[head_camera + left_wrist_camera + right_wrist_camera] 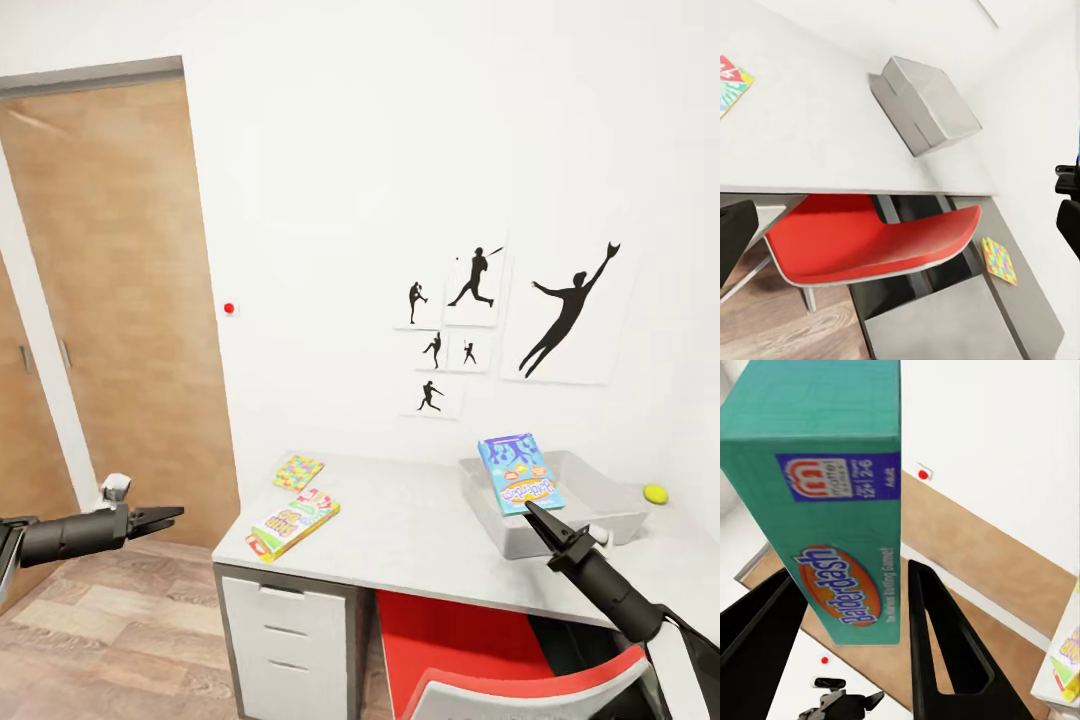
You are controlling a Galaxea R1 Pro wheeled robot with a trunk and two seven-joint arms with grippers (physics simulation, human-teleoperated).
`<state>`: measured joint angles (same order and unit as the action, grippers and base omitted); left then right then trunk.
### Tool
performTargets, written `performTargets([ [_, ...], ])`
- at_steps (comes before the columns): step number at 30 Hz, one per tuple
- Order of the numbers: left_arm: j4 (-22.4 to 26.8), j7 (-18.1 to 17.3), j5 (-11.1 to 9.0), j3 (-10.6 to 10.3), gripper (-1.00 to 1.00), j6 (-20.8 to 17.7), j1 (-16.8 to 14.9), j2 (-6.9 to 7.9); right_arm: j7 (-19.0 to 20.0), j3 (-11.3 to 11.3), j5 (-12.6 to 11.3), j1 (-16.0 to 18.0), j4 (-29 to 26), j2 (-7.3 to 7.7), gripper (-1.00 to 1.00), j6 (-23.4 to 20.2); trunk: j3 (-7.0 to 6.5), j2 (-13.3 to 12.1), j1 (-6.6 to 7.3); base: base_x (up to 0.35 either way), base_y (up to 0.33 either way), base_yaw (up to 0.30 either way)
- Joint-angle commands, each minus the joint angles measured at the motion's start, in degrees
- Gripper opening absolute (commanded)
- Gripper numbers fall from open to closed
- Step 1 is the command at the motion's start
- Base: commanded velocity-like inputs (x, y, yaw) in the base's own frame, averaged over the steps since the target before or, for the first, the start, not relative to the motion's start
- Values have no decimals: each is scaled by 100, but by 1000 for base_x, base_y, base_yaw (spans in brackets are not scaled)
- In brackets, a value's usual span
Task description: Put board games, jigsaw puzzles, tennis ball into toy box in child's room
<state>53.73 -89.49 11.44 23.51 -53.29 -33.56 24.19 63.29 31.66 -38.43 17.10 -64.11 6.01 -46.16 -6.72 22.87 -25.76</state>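
The right gripper (528,507) holds the blue game box (519,473) in its jaws over the grey bin (600,500), right of centre; it is not yet dropped. The left gripper (165,517), low left, looks wide open and empty. Another game (294,522), a puzzle (298,471) and the ball (655,493) wait on the bench (420,535).

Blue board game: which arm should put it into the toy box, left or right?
Right. The right gripper is already shut on the blue board game, holding it over the toy box on the table. The left gripper hangs off the table's end, away from the box.
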Motion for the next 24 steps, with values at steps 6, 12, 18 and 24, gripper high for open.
performTargets([
  [6,5,-51,60,13,100,-59,-1,-2,8,1,-30,4,4,-2,-100,-38,-11,5,-2,6,-2,-281],
  [12,5,-51,63,13,100,-56,-1,3,8,6,-32,4,4,-1,-100,-37,-25,5,-2,8,0,-281],
  [18,5,-51,62,13,100,-44,-1,5,6,6,-25,4,4,-3,-100,-34,-30,5,-2,184,0,-281],
  [24,5,-51,60,13,100,-35,-1,5,6,10,-25,4,5,-3,-100,-30,-15,5,-2,315,0,-224],
])
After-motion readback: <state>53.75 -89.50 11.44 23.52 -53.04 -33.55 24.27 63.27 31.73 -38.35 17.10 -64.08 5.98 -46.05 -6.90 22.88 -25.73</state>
